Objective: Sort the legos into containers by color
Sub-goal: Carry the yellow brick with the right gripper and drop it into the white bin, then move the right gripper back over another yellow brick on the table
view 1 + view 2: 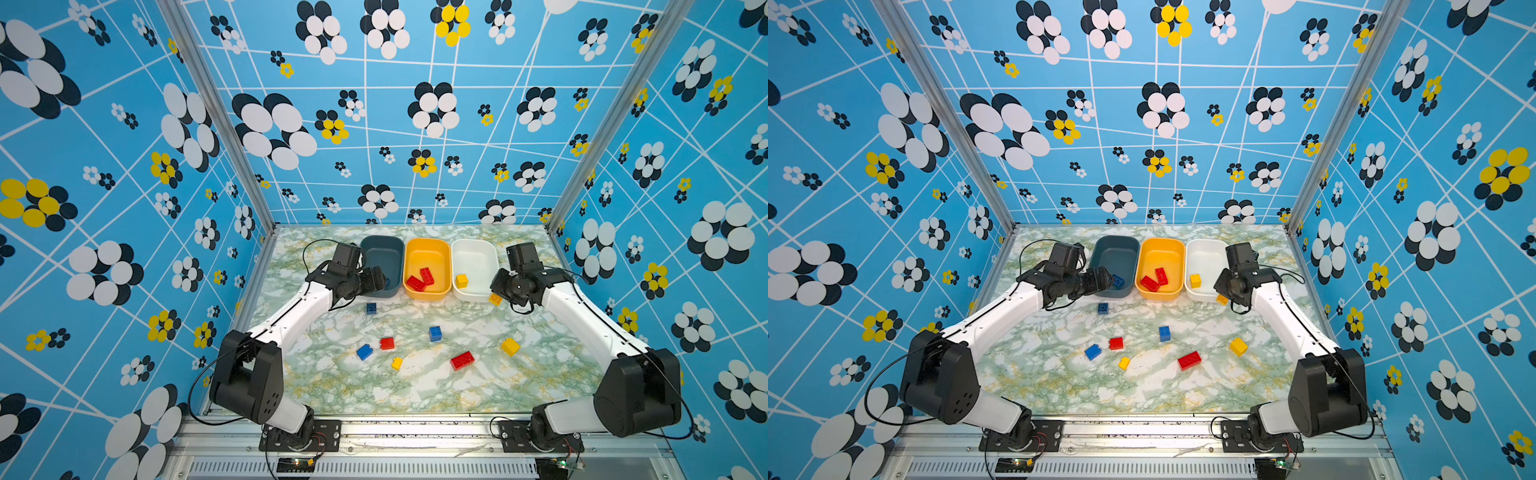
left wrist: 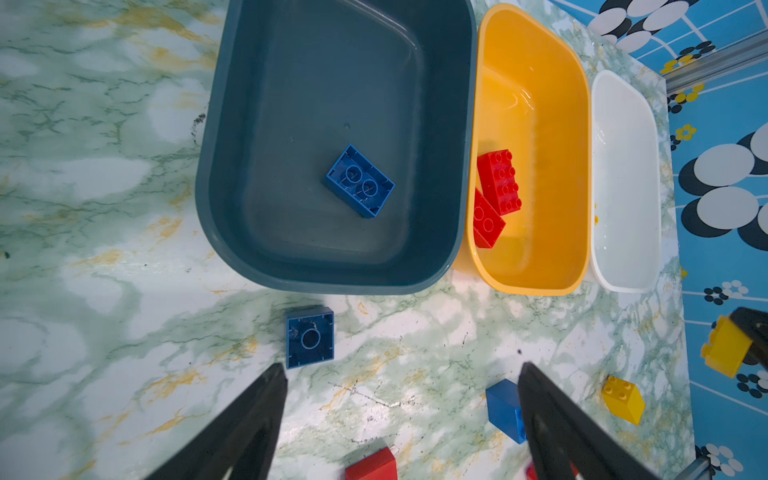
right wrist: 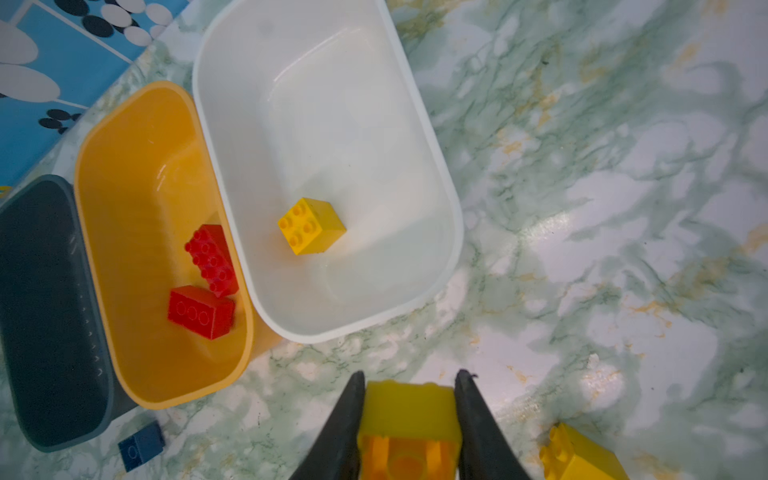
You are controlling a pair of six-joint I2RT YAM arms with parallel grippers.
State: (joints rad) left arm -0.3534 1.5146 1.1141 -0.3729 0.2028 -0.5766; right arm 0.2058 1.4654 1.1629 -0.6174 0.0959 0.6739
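Note:
Three containers stand in a row at the back: a teal tub [image 1: 382, 249], an orange tub [image 1: 428, 253] and a white tub [image 1: 473, 253]. One blue lego [image 2: 359, 180] lies in the teal tub, two red legos [image 1: 422, 279] in the orange one, and a yellow lego [image 1: 461, 280] in the white one. My left gripper [image 2: 403, 369] hangs open and empty over the table just in front of the teal tub. My right gripper [image 3: 410, 376] is shut on a yellow lego [image 3: 409, 409], held above the table by the white tub's front corner.
Loose legos lie on the marble table: a dark blue one [image 1: 371, 308] in front of the teal tub, two blue [image 1: 435, 333] [image 1: 364, 351], a small red [image 1: 387, 343], a long red [image 1: 462, 360], and two yellow [image 1: 397, 363] [image 1: 510, 346]. Patterned walls close in three sides.

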